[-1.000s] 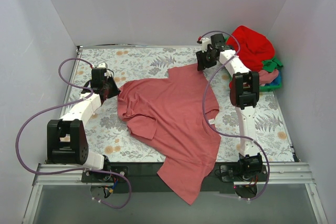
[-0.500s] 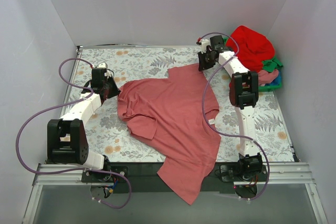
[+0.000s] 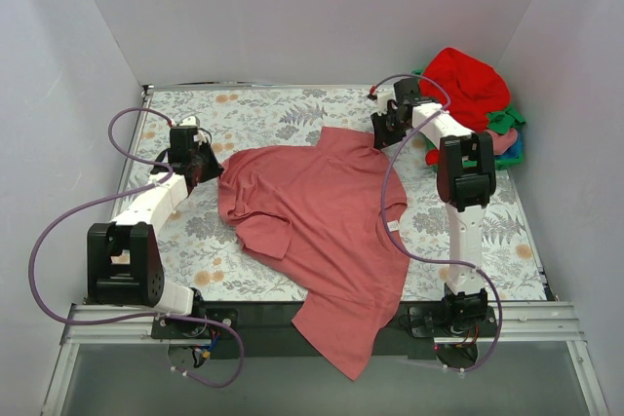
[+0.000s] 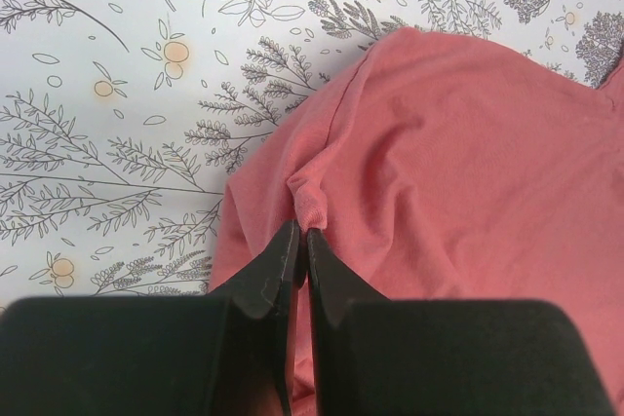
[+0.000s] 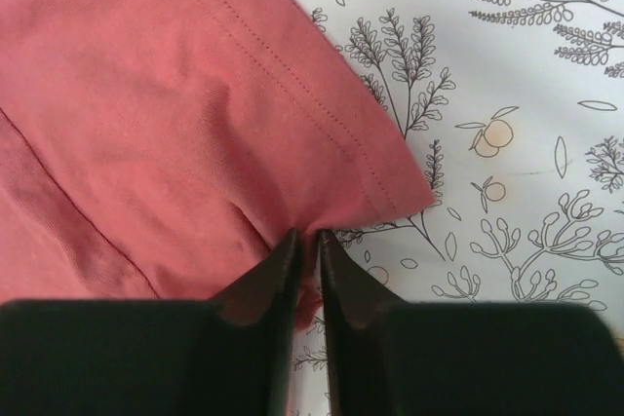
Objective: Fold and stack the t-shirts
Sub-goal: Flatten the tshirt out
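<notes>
A dusty rose-pink t-shirt (image 3: 322, 211) lies spread and rumpled across the middle of the table, its lower part hanging over the near edge. My left gripper (image 3: 207, 165) is shut on the shirt's left edge; the left wrist view shows the cloth (image 4: 429, 163) pinched between the fingertips (image 4: 285, 245). My right gripper (image 3: 382, 129) is shut on the shirt's far right corner; the right wrist view shows the hemmed corner (image 5: 292, 94) pinched there. A bright red shirt (image 3: 468, 85), a green one (image 3: 503, 121) and a pink one (image 3: 495, 143) are heaped at the back right.
The table (image 3: 253, 109) has a floral-print cover. The heap of shirts sits in a basket (image 3: 515, 153) against the right wall. White walls close the table in on three sides. Purple cables (image 3: 58, 231) loop off both arms.
My right gripper has moved a little to the right and toward the near side, drawing the shirt's far corner with it. The left arm has not moved.
</notes>
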